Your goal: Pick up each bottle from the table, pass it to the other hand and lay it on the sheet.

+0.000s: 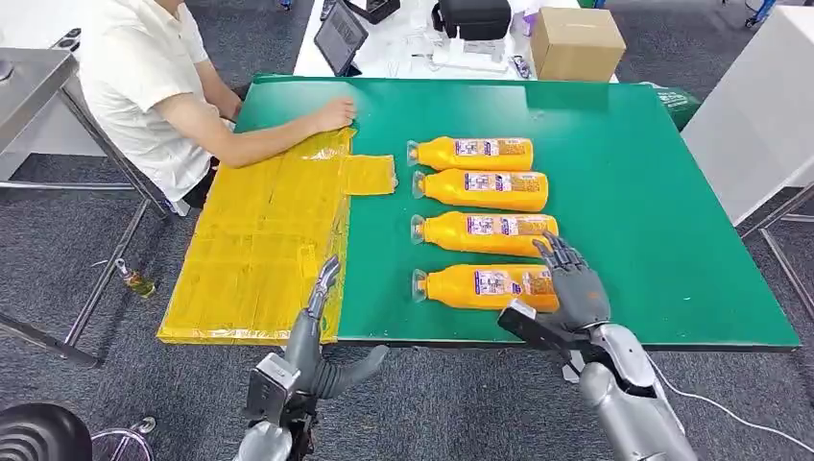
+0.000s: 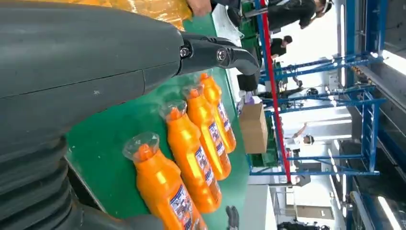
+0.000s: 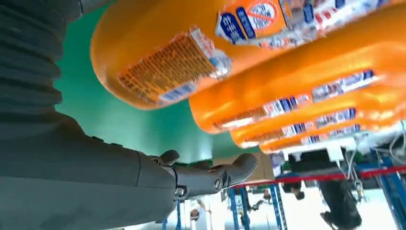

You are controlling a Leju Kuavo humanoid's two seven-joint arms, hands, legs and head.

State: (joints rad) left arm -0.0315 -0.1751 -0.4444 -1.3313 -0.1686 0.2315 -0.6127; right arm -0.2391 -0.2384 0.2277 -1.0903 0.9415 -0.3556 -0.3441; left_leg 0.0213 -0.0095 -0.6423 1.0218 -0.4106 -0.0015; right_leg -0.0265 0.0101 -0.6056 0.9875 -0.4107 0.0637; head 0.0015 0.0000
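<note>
A green table [image 1: 624,192] filled the middle of the head view, set on grey carpet, with a yellow sheet [image 1: 259,240] draped over its left part. Four orange bottles lay side by side on the green, caps pointing left, forming a column in the centre of the frame: the nearest bottle [image 1: 485,286], a second bottle [image 1: 485,233] above it, a third bottle [image 1: 485,189] and the farthest bottle [image 1: 472,153]. The right hand [image 1: 573,280] sat at the lower right of centre, at the base end of the nearest bottle, its fingers spread and grasping nothing (the right wrist view showed that bottle's base just beside the hand, apart from it). The left hand [image 1: 315,348] hovered at the lower left by the table's near edge and the sheet's corner, fingers extended and holding nothing. A person [image 1: 154,86] in a white shirt sat at the upper left, one hand resting on the sheet. A cardboard box [image 1: 576,43] stood at the top, beyond the table.
</note>
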